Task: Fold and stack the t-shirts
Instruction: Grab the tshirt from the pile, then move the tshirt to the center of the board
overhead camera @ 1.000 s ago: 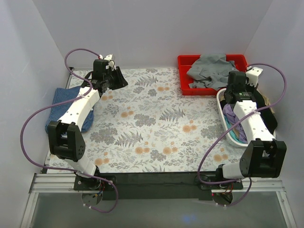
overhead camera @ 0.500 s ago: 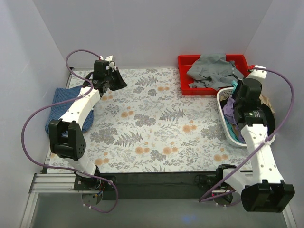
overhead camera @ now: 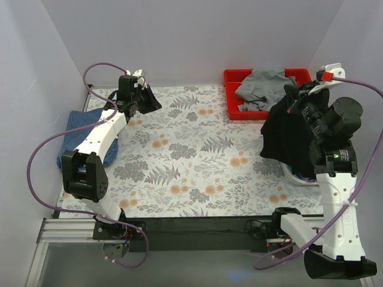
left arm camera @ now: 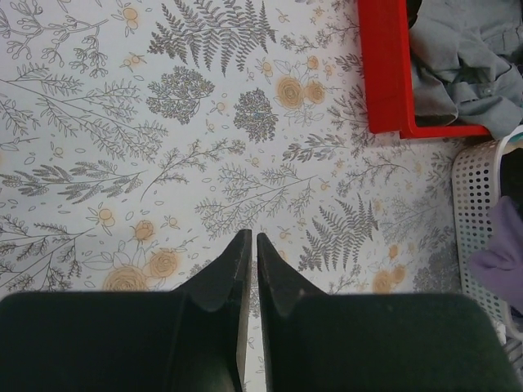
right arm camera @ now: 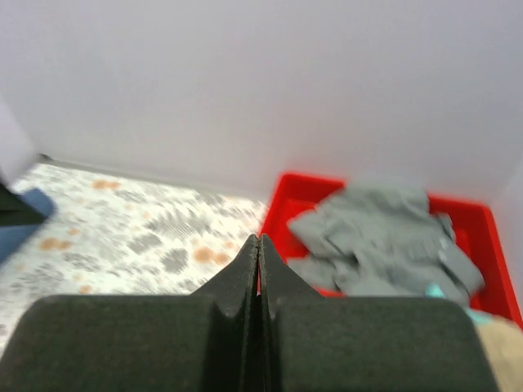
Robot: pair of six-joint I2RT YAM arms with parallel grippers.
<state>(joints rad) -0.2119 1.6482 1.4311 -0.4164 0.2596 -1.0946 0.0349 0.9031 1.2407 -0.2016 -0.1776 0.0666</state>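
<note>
**Risks, left to right.** The blue t-shirt (overhead camera: 75,125) lies folded at the left edge of the table (overhead camera: 191,149), partly under the left arm (overhead camera: 102,134). A sweep of that arm could probably drag it off the edge. The black t-shirt (overhead camera: 287,134) hangs in the air at the right, over the white basket (left arm camera: 470,204) and just beside the red bin (overhead camera: 230,98) with its grey cloth (overhead camera: 266,86). It is held by one bunched point, so it may slip free, land crumpled, or catch the bin rim on its way to the table.

**Poses, left to right.** The left arm reaches to the far left corner. The left gripper (left arm camera: 251,238) points down at the printed table, its fingers all but touching and nothing between them. The right arm (overhead camera: 335,179) stands raised and bent at the elbow. The right gripper (right arm camera: 260,238) is held high and clenched. The overhead view shows the black t-shirt hanging from it, but the wrist view shows no cloth at the tips.
</note>
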